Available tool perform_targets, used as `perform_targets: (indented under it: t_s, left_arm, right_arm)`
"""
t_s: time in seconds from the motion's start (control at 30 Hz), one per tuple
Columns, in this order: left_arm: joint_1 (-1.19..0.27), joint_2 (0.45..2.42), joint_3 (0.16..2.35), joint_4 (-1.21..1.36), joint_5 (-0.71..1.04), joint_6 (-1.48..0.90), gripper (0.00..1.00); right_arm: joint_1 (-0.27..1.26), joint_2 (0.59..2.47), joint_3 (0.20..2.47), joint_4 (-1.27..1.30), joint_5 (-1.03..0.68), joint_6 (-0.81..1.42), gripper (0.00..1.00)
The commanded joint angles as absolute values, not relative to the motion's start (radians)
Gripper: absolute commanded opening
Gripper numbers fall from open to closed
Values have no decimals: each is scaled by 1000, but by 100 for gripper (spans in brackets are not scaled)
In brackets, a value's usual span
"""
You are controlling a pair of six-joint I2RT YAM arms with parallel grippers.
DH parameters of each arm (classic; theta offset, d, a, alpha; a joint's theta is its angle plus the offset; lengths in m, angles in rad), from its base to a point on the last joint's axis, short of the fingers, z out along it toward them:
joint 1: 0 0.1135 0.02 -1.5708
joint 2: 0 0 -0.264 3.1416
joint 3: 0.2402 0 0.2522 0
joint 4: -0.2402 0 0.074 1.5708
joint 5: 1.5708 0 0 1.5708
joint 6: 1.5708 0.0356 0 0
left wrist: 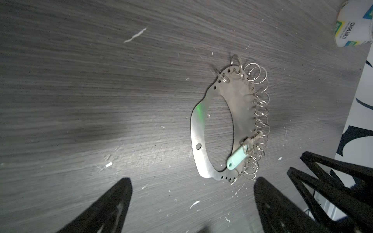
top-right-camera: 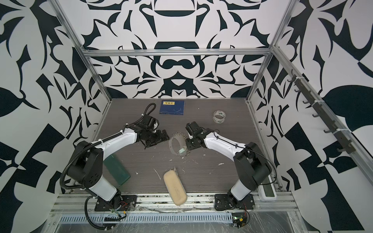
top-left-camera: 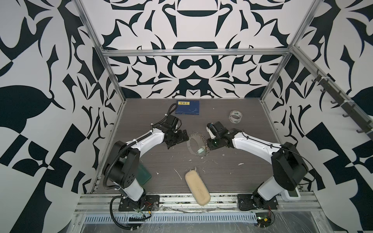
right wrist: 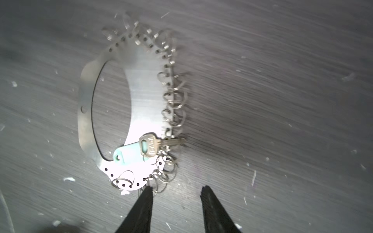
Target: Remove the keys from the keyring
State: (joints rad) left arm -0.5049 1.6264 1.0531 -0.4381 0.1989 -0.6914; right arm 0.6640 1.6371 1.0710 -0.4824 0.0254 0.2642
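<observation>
Jaws apart: left jaws wide, right jaws narrower, empty, flanking your keyring [top-left-camera: 199, 139] mid-frame; key [top-left-camera: 201, 150] at its lower edge.

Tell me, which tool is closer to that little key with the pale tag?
The right tool: its tips sit just short of the key, at the edge of the keyring. The left tool is on the opposite side, farther off.

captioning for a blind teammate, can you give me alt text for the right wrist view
A flat silvery keyring with an oval cutout lies on a grey wood-grain table, small wire rings along one edge. One silvery key with a pale teal tag rests on it. The right gripper stands open, one jaw over the nearest rings.
</observation>
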Motion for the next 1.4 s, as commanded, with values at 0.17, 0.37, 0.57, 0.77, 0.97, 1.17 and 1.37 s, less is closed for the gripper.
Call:
perform_targets:
  t_s: [0.17, 0.37, 0.57, 0.77, 0.97, 1.17, 1.37]
  left_arm:
    - [-480, 1574, 985, -416, 222, -709, 97]
    - [-455, 1544, 955, -417, 235, -706, 96]
    - [-435, 1520, 933, -419, 238, -701, 95]
    - [-431, 1524, 934, -420, 239, -700, 95]
    - [-431, 1526, 940, -427, 239, -699, 95]
    - [-432, 1527, 941, -433, 240, -698, 95]
    - [-431, 1521, 937, -436, 236, -699, 95]
  right_arm:
    - [767, 1755, 1248, -622, 92, 71, 31]
    - [795, 1868, 1357, -724, 165, -24, 21]
    - [804, 1916, 1401, -766, 228, -104, 17]
    - [805, 1942, 1412, -773, 233, -127, 17]
    - [806, 1951, 1404, -758, 210, -137, 17]
    - [805, 1962, 1401, -752, 204, -146, 17]
    - [810, 1953, 1401, -761, 155, -142, 24]
